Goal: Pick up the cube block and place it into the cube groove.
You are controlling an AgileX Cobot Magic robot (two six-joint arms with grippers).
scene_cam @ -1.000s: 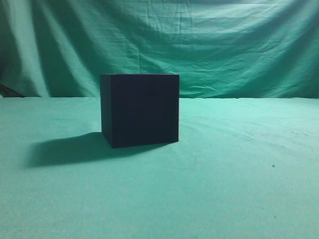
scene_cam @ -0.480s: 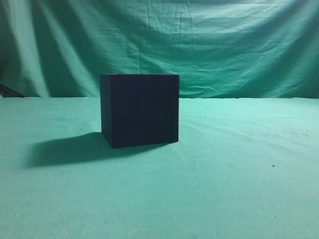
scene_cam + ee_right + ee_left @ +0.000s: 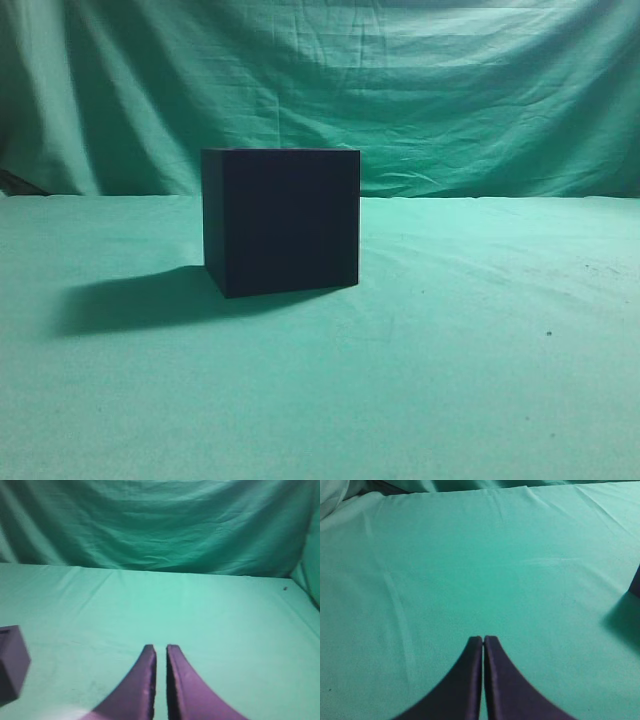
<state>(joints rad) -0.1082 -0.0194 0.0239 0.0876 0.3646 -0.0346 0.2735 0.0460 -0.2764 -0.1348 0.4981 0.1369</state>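
- Centrally in the exterior view stands the cube groove (image 3: 281,220), a large near-black box with sharp edges, upright on the green cloth surface (image 3: 450,380).
- Its shadow falls on the cloth toward 8 o'clock from the box.
- A wrinkled green backdrop (image 3: 420,90) hangs behind it at 12 o'clock.
- Neither arm shows in the exterior view.
- Seen from the left wrist camera, the left tool (image 3: 483,639) is closed on nothing, its two dark fingers pressed together at the tips, above bare cloth.
- At 3 o'clock in that view, a dark corner (image 3: 636,582) pokes in at the edge with a shadow below it; too little shows to say which box it is.
- Seen from the right wrist camera, the right tool (image 3: 160,648) is nearly closed and empty, with only a thin slit between its fingertips.
- At 8 o'clock from that tool, at the frame's left edge, a purple box (image 3: 11,662) with a lighter top face sits on the cloth, well apart from the fingers; whether it is the cube block cannot be told, since it is cut off by the edge.
- The small cube block cannot be picked out in the exterior view.
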